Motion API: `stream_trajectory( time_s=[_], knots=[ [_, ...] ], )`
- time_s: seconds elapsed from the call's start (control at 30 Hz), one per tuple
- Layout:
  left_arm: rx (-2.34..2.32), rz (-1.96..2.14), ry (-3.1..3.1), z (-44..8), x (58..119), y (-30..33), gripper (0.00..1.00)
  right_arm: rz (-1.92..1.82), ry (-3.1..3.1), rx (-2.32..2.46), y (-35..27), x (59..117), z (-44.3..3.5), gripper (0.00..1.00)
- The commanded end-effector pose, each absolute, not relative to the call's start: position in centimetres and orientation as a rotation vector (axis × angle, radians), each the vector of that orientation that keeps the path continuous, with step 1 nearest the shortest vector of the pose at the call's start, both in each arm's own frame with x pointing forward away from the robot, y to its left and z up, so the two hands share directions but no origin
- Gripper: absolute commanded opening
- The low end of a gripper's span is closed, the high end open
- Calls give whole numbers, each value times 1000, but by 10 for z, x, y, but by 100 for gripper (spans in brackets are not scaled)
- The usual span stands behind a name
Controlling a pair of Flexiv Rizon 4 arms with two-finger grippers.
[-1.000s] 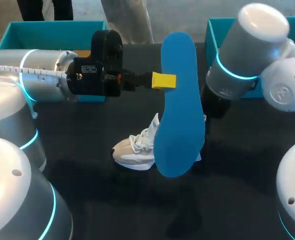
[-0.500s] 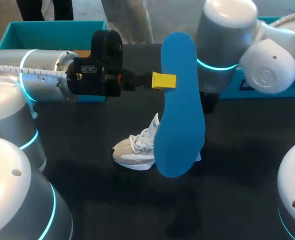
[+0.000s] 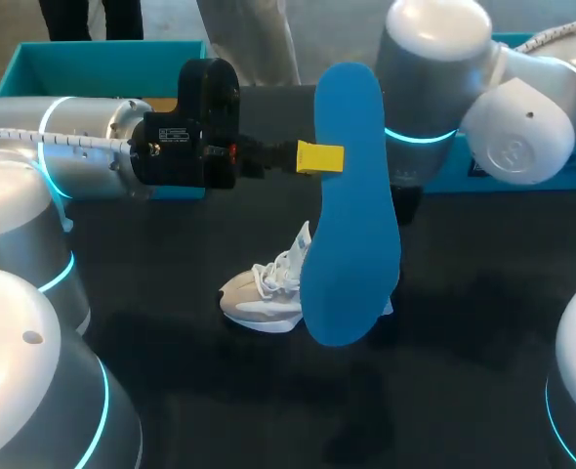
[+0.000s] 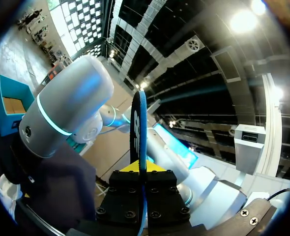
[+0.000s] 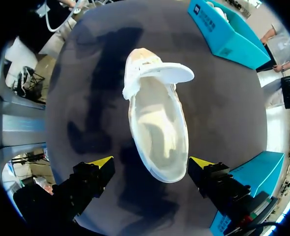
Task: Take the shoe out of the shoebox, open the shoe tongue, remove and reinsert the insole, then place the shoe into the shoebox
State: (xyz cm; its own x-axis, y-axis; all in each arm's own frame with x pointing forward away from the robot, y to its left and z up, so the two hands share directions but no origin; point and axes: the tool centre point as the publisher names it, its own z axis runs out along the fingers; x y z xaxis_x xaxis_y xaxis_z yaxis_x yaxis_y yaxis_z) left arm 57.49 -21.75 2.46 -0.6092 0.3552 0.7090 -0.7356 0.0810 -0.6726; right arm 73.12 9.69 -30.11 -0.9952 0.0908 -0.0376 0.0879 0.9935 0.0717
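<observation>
Over the last second my right arm (image 3: 434, 88) has been swinging in from 3 o'clock toward the middle of the table, and its big joint is now sitting behind the top of the insole. My left arm (image 3: 83, 147) and what it carries have been staying where they were.

My left gripper (image 3: 322, 156) is pinching the long blue foam insole (image 3: 347, 205) near its upper end and holding it upright above the black table (image 3: 483, 293). In the left wrist view the insole (image 4: 138, 132) is showing edge-on, clamped between the two fingers of that gripper (image 4: 141, 169) and rising straight ahead at its 12 o'clock.

The white mesh sneaker (image 3: 264, 288) is lying on the table outside both boxes, at about 7 o'clock from the insole's middle, partly hidden behind it.

In the right wrist view my right gripper (image 5: 152, 162) is hanging over the sneaker (image 5: 157, 118) with its fingers spread wide, one yellow tip on each side of the heel end. The toe is pointing away at 12 o'clock, and the tongue (image 5: 167, 73) is folded forward, leaving the pale inside bare. I cannot tell whether the tips are touching the shoe.

One teal cardboard shoebox (image 3: 93, 59) is standing at the table's 10 o'clock and a second teal box (image 3: 522, 171) at 2 o'clock.
</observation>
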Motion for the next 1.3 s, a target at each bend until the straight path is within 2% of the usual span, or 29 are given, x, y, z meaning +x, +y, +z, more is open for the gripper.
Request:
stream_trajectory(
  time_s=[0.03,0.5,0.8,1.3],
  knots=[
    [397,1660,-1528,24,573,-217,0,112,3094,137,96,731,-302,100],
    [397,1660,-1528,24,573,-217,0,112,3094,137,96,731,-302,100],
    [397,1660,-1528,24,573,-217,0,80,3074,133,118,770,-308,100],
    [397,1660,-1528,24,573,-217,0,39,3053,139,132,794,-357,100]
  ],
)
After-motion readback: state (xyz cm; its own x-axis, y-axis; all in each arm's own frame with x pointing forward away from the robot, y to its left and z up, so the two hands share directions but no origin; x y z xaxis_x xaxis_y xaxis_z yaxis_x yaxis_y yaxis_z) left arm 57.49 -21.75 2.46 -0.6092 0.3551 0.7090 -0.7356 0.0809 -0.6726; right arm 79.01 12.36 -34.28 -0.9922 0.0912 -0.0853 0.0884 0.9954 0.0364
